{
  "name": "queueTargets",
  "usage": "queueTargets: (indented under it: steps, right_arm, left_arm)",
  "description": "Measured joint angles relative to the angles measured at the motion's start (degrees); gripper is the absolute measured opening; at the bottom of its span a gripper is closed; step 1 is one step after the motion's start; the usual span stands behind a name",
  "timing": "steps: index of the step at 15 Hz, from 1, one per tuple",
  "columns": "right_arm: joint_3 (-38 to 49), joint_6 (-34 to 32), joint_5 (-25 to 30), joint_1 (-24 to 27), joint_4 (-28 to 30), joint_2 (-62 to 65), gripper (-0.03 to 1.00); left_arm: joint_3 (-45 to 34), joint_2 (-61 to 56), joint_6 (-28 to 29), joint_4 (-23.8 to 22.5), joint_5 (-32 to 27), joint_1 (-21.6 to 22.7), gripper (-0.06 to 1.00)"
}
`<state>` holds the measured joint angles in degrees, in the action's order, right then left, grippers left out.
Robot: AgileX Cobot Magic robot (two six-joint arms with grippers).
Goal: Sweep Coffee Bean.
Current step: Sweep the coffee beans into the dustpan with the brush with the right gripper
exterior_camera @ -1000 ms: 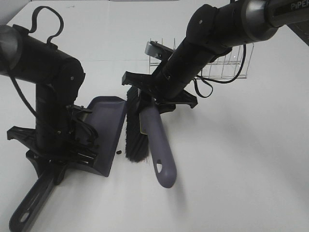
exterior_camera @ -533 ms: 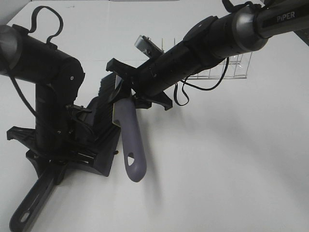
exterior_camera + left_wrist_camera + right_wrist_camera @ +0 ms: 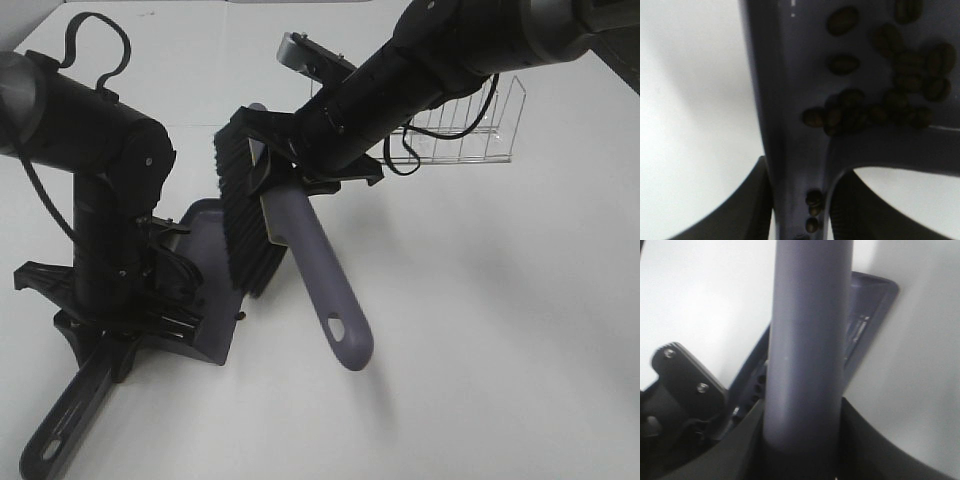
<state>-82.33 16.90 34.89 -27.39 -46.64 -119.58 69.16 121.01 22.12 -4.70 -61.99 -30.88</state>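
Inside the purple plastic dustpan [image 3: 785, 75], tiny dark coffee beans [image 3: 875, 112] show only from the left wrist. The left gripper [image 3: 800, 220] clamps its handle; the right gripper [image 3: 802, 440], the purple brush [image 3: 320, 290].

Slate purple-grey is showing on the dustpan [image 3: 212, 240], plain and unpatterned. The coffee beans [image 3: 900, 82] are reading dark brown against it. The brush handle [image 3: 318, 270] is showing a paler lavender-grey, its bristles [image 3: 240, 210] solid black. The table [image 3: 500, 330] is reading flat white, the wire rack [image 3: 462, 140] pale. The left arm [image 3: 100, 170] and right arm [image 3: 440, 50] are showing matte black.
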Motion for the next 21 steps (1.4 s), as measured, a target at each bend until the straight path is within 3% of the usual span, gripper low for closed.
queueTargets:
  steps: [3, 5, 7, 10, 12, 16, 18, 21]
  right_arm:
    - [0.0, -12.2, 0.6, 0.0, 18.5, 1.5, 0.27]
    - [0.0, -16.9, 3.4, 0.0, 22.0, 0.6, 0.27]
    - [0.0, -17.8, 5.8, 0.0, 21.0, -2.6, 0.27]
    - [-0.4, -16.4, 4.1, 0.2, 17.1, -4.0, 0.27]
    - [-0.7, -8.7, 3.0, 0.2, 3.8, -6.9, 0.27]
    - [-0.5, 2.5, 2.9, 0.2, -12.3, -8.7, 0.27]
    - [-0.2, 7.1, 2.8, 0.2, -16.1, -8.9, 0.27]
    - [0.0, 9.4, 2.8, 0.2, -16.3, -6.2, 0.27]
  left_arm:
    - [0.0, 0.0, 0.0, 0.0, 0.0, 0.0, 0.26]
    - [0.0, 0.0, 0.1, 0.0, 0.0, 0.0, 0.26]
    - [0.0, 0.0, 0.1, 0.0, 0.0, 0.0, 0.26]
    - [0.0, 0.0, 0.1, 0.0, 0.0, 0.0, 0.26]
    - [0.0, 0.0, 0.2, 0.2, 0.0, 0.0, 0.26]
    - [0.0, 0.0, 1.0, 0.2, 0.0, 0.0, 0.26]
    - [0.0, 0.0, 1.0, 0.2, 0.0, 0.0, 0.26]
    - [0.0, 0.0, 1.0, 0.2, 0.0, 0.0, 0.26]
